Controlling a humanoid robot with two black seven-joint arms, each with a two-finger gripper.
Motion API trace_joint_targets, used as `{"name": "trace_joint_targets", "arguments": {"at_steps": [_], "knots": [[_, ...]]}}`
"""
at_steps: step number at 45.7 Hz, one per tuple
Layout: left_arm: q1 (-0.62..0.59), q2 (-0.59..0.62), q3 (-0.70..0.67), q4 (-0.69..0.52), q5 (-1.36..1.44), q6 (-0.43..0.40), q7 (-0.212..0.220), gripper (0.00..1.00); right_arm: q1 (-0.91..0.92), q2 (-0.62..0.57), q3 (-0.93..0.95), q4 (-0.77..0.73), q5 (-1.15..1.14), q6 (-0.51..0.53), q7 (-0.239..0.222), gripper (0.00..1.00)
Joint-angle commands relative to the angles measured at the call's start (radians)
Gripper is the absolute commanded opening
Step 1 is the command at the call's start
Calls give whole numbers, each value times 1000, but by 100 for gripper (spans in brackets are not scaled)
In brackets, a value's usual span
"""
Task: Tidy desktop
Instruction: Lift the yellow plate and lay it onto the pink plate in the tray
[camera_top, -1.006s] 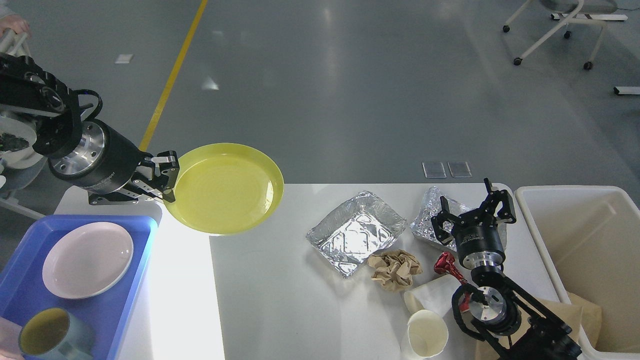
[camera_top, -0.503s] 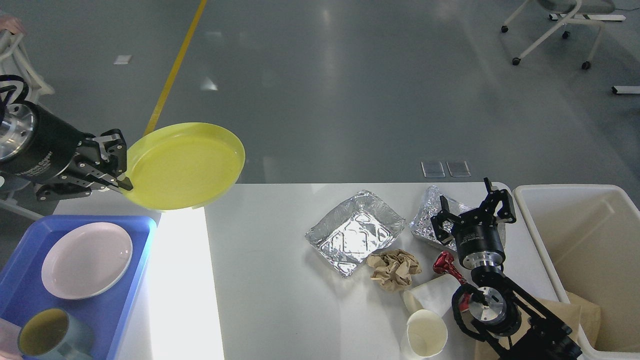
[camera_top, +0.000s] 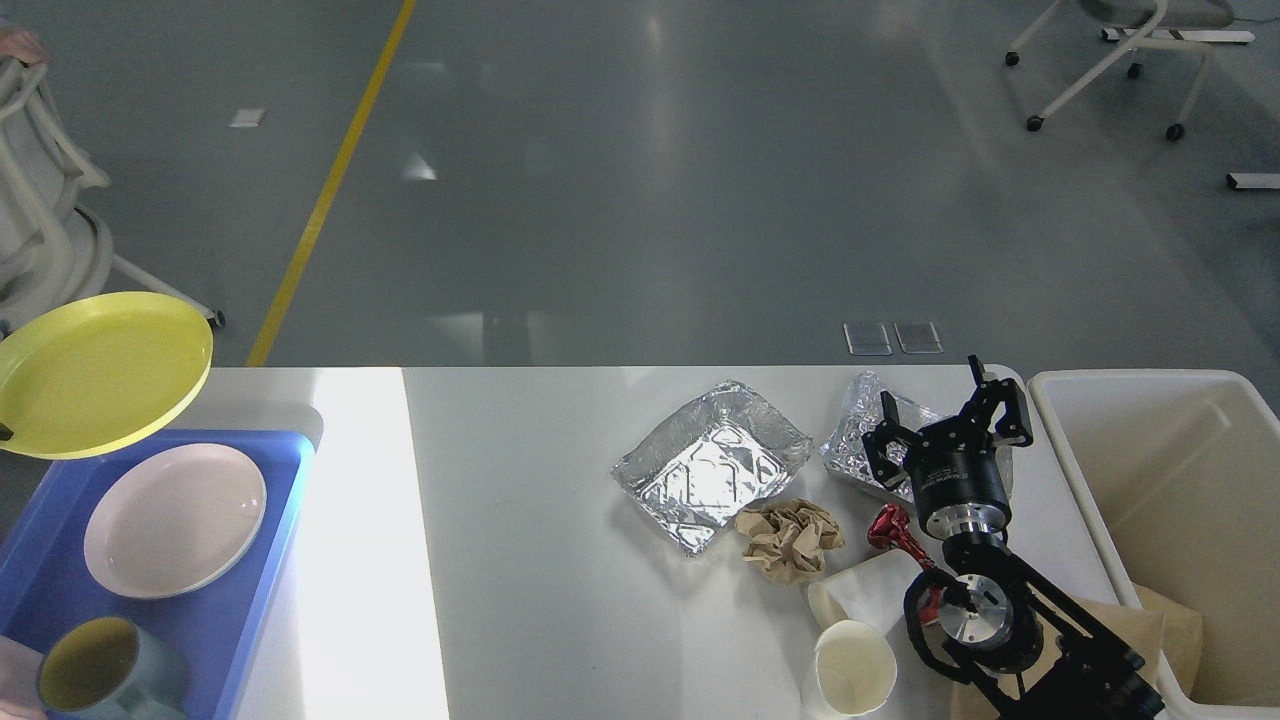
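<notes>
**Yellow plate airborne above tray; trash cluster untouched**

Landmark: blue tray (camera_top: 262, 590), sitting at the left end of the counter (camera_top: 560, 600).

- Yellow plate (camera_top: 100, 372) hangs tilted just beyond the tray's far edge, clear of any surface. Left tool is outside the frame at the plate's left rim; its state cannot be read. Judgement: plate is being carried to the tray, where dishes are collected.
- Inside the tray: pink plate (camera_top: 175, 520) flat in the middle, grey mug (camera_top: 105, 670) at the near corner. Reusable ware appears sorted here.
- Well right of the tray, mid-counter: open foil tray (camera_top: 712, 465), crumpled brown paper (camera_top: 790, 537) just near of it, two paper cups (camera_top: 850, 665), one lying tipped.
- Right tool (camera_top: 948, 425) hovers over a second crumpled foil piece (camera_top: 860, 425), fingers spread wide, holding nothing. A red item (camera_top: 893, 532) lies beside the arm; identity unclear.
- Cream bin (camera_top: 1165, 500) stands off the counter's end, farthest from the tray. Judgement: disposables go there.
</notes>
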Motion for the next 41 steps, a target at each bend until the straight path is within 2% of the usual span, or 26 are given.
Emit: {"name": "trace_joint_targets", "arguments": {"at_steps": [1,9,18,22,29,41], "knots": [[251,7,-158,143,0,18,15,0,1,0,0,0,0,0,0,100],[509,-9,-362,321,-7,25,74,0,0,0,0,0,0,0,0,100],[729,-118,-521,488,-3,78,150,0,0,0,0,0,1,0,0,100],[752,-151,-560,511,-3,101,165,0,1,0,0,0,0,0,0,100],[780,-197,-568,513,-1,132,165,0,1,0,0,0,1,0,0,100],[778,-207,-569,511,-1,132,165,0,0,0,0,0,1,0,0,100]]}}
